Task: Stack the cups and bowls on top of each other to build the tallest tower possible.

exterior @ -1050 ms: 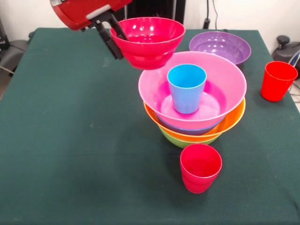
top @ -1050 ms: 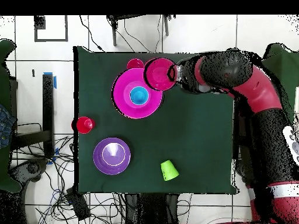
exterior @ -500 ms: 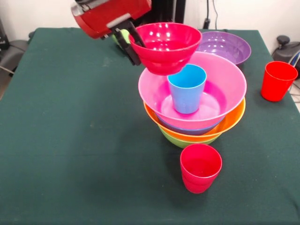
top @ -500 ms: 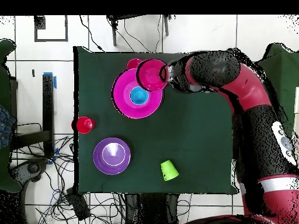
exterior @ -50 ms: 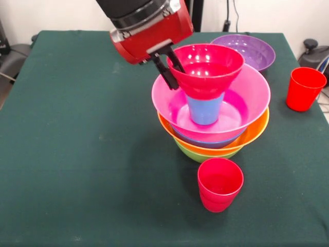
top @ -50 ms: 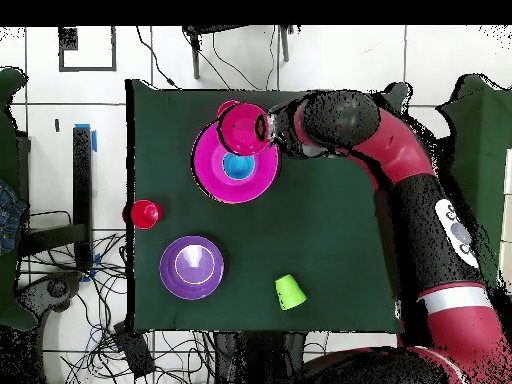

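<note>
My gripper [exterior @ -50 ms: 171,70] is shut on the left rim of the small red bowl [exterior @ -50 ms: 206,67], one finger inside and one outside. It holds the bowl upright just in front of the sky blue cup [exterior @ -50 ms: 204,110], hiding the cup's rim; I cannot tell whether they touch. That cup stands in the pink bowl [exterior @ -50 ms: 252,92], the top of the tower [exterior @ -50 ms: 247,138] with orange, blue and lime green rims below. In the overhead view the gripper [top @ -50 ms: 264,127] holds the red bowl [top @ -50 ms: 240,128] over the pink bowl's [top @ -50 ms: 215,170] edge beside the blue cup [top @ -50 ms: 238,167].
A red cup [exterior @ -50 ms: 220,183] stands in front of the tower and another red cup [exterior @ -50 ms: 304,88] at the right edge. The purple bowl [exterior @ -50 ms: 241,49] sits behind the tower. A lime green cup [top @ -50 ms: 290,291] lies on the cloth near the robot's side.
The gripper has carried the red bowl from beside the tower to just in front of the blue cup and lowered it. Nothing else moved.
</note>
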Motion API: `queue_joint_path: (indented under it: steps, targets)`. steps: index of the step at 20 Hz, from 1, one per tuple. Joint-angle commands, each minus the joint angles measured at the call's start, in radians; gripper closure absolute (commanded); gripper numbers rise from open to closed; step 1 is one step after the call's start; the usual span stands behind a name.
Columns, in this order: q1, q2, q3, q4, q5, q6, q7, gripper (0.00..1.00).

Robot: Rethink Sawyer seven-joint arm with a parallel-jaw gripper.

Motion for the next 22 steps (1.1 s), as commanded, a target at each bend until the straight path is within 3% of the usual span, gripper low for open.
queue_joint_path:
  steps: [1,12,22]
  targets:
    - [0.035,0.062,-0.067,0.009,-0.008,-0.036,0.17,1.0]
    - [0.039,0.035,-0.092,0.024,0.014,0.083,0.191,1.0]
    - [0.03,0.024,-0.047,0.059,0.06,0.094,0.156,1.0]
